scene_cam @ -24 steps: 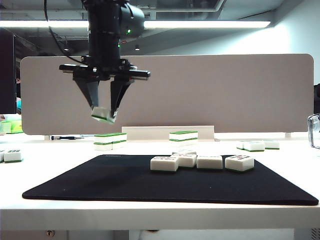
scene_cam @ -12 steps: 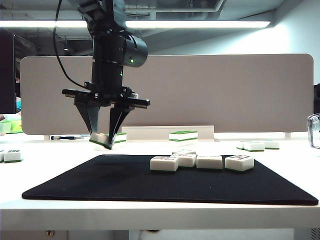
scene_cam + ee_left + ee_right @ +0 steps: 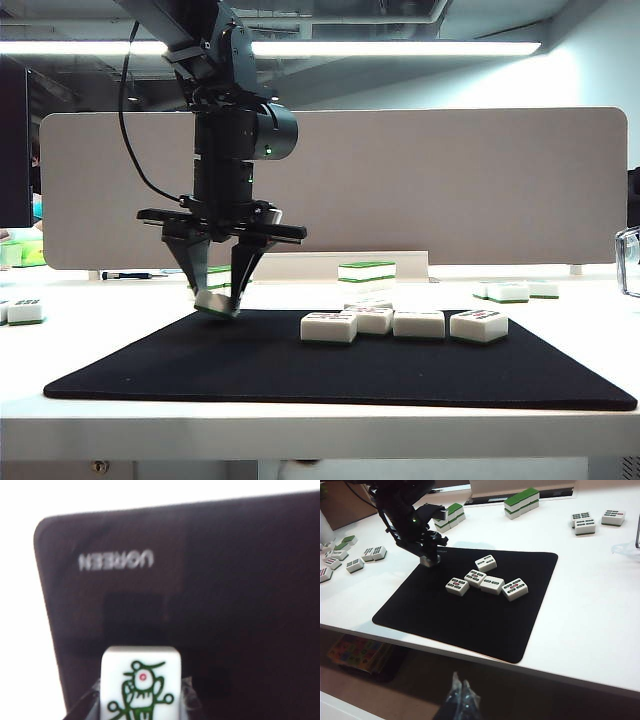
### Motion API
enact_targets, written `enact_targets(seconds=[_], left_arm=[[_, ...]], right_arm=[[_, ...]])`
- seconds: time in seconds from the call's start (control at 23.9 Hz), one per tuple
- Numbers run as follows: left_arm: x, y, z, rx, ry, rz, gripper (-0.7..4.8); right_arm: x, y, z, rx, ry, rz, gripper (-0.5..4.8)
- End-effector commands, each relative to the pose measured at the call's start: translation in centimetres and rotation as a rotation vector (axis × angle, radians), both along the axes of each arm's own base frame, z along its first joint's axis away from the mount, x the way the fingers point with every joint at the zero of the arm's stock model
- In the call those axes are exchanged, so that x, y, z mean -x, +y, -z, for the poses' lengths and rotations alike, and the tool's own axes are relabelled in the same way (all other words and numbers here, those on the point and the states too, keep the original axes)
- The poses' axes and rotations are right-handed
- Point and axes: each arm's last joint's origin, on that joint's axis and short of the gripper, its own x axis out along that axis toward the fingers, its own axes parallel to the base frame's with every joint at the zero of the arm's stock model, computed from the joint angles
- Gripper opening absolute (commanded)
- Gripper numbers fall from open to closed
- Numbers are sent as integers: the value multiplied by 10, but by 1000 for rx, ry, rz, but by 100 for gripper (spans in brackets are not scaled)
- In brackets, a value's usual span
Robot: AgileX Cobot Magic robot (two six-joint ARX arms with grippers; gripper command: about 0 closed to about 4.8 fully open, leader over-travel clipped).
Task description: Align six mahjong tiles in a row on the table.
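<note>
- The carried tile [image 3: 216, 303] is clamped in the left tool [image 3: 217, 300], its fingers [image 3: 243, 268] pinching its two sides, just above the far left corner of the black mat [image 3: 200, 370]. From the exterior view I cannot tell whether its lower edge already touches the mat. It hangs a little tilted, with the green back low.
- In the left wrist view the same tile [image 3: 141, 682] shows its face with a green bird figure and a red dot, and the mat's corner [image 3: 55, 535] lies beyond it.
- Five other tiles [image 3: 487, 578] lie face up in a loose cluster near the middle of the mat, well apart from the carried one: four in a rough line (each slightly skewed) and one [image 3: 485, 563] behind them.
- To do this step well, I judge that the tile should be brought level before release, set flat, and let go only once it rests on the mat, so that it does not tip onto its edge.
- Setting it near the left end of the cluster would spare a later push; here it sits far from the rest.
- The right tool [image 3: 458, 696] is held well above the table's [image 3: 600, 630] height, away from the work, its tips drawn together and holding nothing.
- Green-topped stacks [image 3: 521, 502] and spare tiles [image 3: 355, 560] lie on the table outside the mat.
</note>
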Motion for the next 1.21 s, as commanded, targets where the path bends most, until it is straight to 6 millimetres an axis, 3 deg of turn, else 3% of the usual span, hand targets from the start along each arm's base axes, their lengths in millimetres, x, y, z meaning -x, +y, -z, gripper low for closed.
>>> enact_targets(seconds=[0.04, 0.25, 0.5, 0.54, 0.58, 0.67, 0.79, 0.96, 1.21], left_arm=[[-7, -1, 2, 21, -47, -2, 169], [-10, 4, 17, 16, 16, -22, 170], [-9, 2, 18, 67, 55, -9, 188], [-9, 2, 18, 66, 54, -10, 198], [-8, 2, 18, 66, 55, -9, 251], [-8, 2, 17, 66, 54, -10, 306], [-8, 3, 14, 65, 57, -9, 314], [-5, 4, -2, 57, 82, -8, 314], [-1, -11, -57, 194, 57, 92, 309]], right_arm=[[2, -1, -1, 12, -26, 25, -1], [2, -1, -1, 11, -26, 25, -1], [2, -1, -1, 12, -27, 26, -1], [2, -1, -1, 12, -27, 25, -1], [2, -1, -1, 12, -27, 25, -1], [2, -1, -1, 11, -27, 25, -1], [2, -1, -1, 11, -27, 25, -1], [2, -1, -1, 11, -27, 25, -1], [2, -1, -1, 12, -27, 25, -1]])
